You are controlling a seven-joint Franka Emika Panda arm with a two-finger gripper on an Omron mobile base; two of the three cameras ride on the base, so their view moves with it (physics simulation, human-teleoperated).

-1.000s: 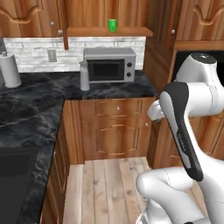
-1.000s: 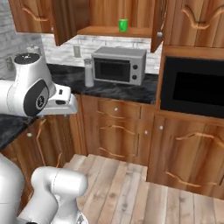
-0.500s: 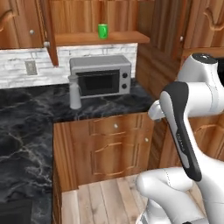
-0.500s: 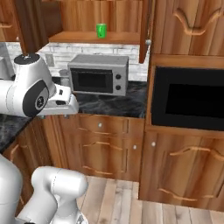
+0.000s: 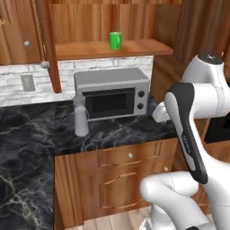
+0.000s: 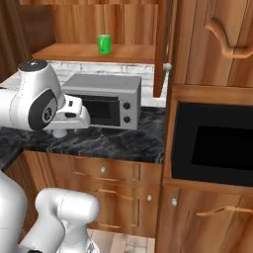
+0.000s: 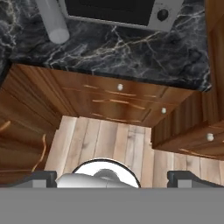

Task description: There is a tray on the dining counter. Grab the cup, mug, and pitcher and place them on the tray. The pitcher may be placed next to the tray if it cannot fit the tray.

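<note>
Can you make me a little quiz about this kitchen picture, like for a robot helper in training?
1. True or false: the green cup stands on the wooden shelf above the microwave.
2. Which side of the microwave is the pitcher on in the left base view? A) its left B) its right C) on top of it
3. Fill in: the gripper is ____ and holds nothing.

Key: 1 true; 2 A; 3 open.
</note>
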